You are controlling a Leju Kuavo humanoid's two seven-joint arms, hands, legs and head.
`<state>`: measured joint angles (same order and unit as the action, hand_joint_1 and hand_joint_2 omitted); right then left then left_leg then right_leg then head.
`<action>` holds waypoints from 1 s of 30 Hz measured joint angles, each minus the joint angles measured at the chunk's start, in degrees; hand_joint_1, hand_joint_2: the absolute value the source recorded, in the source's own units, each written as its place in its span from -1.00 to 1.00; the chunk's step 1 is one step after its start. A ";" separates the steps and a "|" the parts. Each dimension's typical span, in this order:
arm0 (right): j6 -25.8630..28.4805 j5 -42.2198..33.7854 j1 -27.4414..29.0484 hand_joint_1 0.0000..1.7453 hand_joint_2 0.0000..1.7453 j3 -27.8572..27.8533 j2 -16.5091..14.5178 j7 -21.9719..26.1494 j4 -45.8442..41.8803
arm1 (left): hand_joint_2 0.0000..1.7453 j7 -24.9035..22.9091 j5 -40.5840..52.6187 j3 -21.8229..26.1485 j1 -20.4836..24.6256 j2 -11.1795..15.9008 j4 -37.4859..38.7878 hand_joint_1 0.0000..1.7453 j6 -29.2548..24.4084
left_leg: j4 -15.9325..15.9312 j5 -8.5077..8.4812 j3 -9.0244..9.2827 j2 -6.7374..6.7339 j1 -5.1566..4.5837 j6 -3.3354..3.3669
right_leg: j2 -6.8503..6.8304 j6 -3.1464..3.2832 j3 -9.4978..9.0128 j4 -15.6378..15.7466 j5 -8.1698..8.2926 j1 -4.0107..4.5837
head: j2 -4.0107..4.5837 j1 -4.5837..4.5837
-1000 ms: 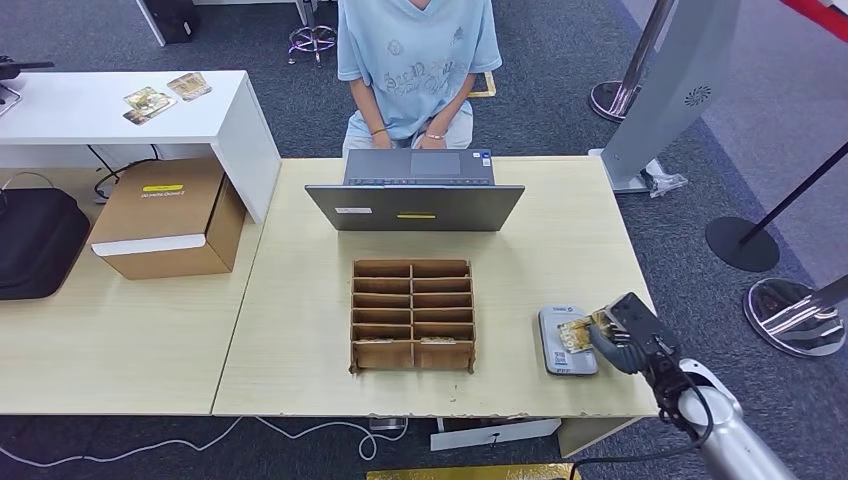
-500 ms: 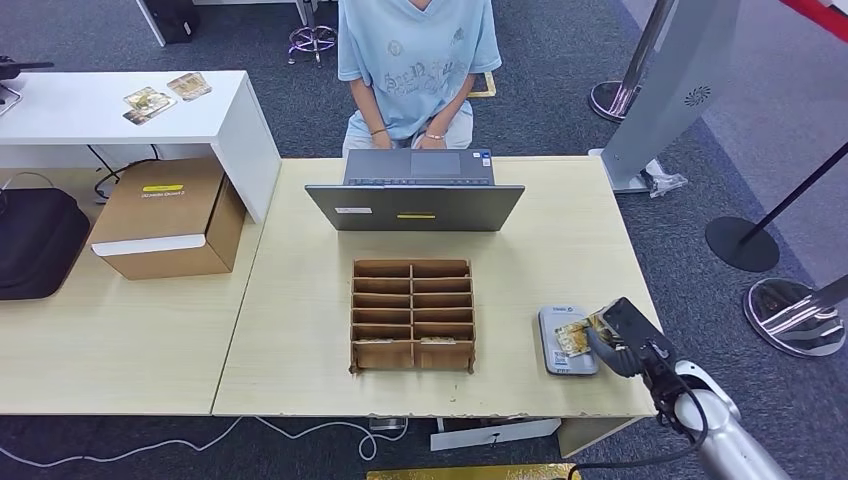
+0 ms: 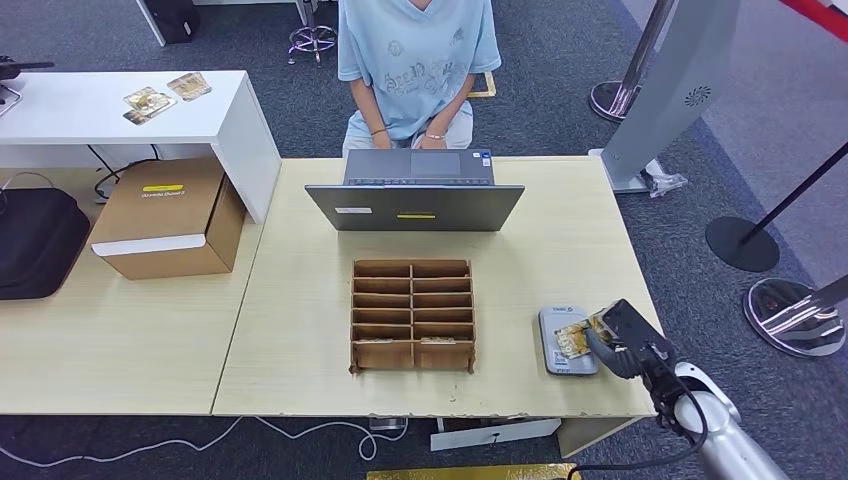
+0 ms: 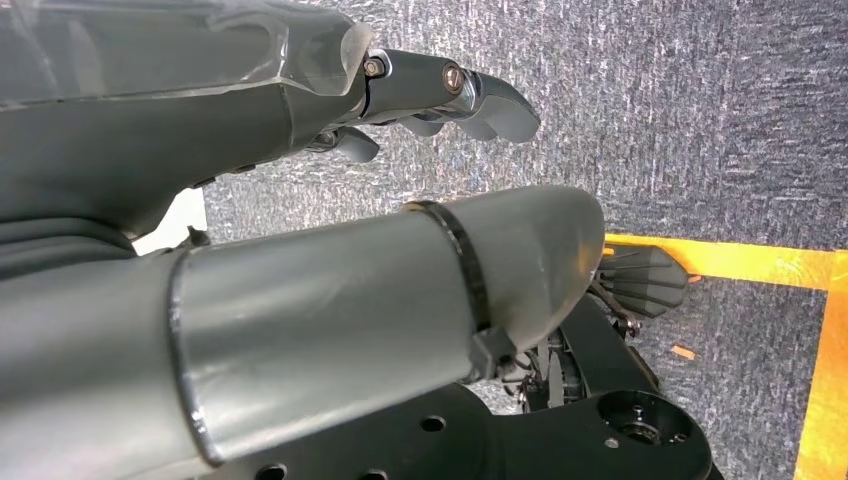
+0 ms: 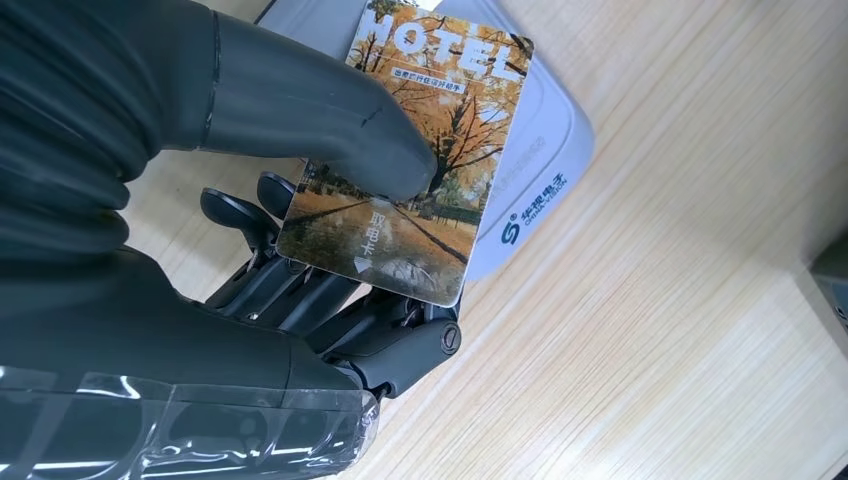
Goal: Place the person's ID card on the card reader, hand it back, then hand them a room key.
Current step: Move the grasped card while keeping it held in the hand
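Note:
My right hand [image 3: 620,338] is at the table's front right and pinches a card [image 3: 577,332] printed with autumn trees between thumb and fingers. In the right wrist view the card [image 5: 415,170] lies over the grey card reader [image 5: 545,150], close to its top; whether it touches I cannot tell. The reader [image 3: 564,342] lies flat on the table right of the wooden slot rack [image 3: 412,314]. My left hand [image 4: 440,95] hangs over carpet with its fingers apart, holding nothing. A person [image 3: 418,60] sits behind the laptop [image 3: 415,195].
A cardboard box [image 3: 170,217] and a black bag [image 3: 35,240] sit on the left table. Three cards [image 3: 165,95] lie on the white desk at the back left. Stanchion bases [image 3: 795,315] stand on the floor to the right.
My right hand has barely moved over the reader with the card. Nothing else has moved.

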<state>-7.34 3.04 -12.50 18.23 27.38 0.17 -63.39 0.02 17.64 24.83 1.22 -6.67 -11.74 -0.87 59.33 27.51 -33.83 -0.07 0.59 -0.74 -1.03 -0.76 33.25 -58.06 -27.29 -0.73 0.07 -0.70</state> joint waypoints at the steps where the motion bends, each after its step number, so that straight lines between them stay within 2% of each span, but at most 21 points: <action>1: -0.02 0.16 0.00 1.00 1.00 0.00 -0.01 0.00 0.00 | -0.50 0.00 0.05 0.00 0.00 0.00 0.00 -1.00 0.00 | 0.00 0.00 0.00 0.00 0.00 0.00 | 0.00 0.00 0.00 0.00 0.00 0.00 | 0.00 0.00; 4: -0.06 0.46 0.00 1.00 1.00 0.00 -0.02 0.00 0.02 | 1.00 0.01 0.21 0.00 0.00 0.00 0.00 -1.00 0.01 | 0.00 0.00 0.00 0.00 0.00 0.00 | 0.00 0.00 0.00 0.00 0.00 0.00 | 0.00 0.00; 30: 0.17 4.15 -2.41 1.00 1.00 0.72 -3.25 -0.05 4.07 | 1.00 0.00 1.27 0.00 0.01 0.00 0.02 -1.00 0.55 | 0.00 -0.01 0.03 -0.01 0.01 -0.01 | 0.03 0.01 -0.01 -0.01 0.00 0.00 | 0.00 0.00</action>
<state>-7.17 7.20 -14.92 18.94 24.14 0.13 -59.32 0.02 18.92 24.83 1.23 -6.67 -11.72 -0.32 59.33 27.49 -33.80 -0.08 0.60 -0.75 -1.00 -0.75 33.23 -58.06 -27.29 -0.73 0.07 -0.70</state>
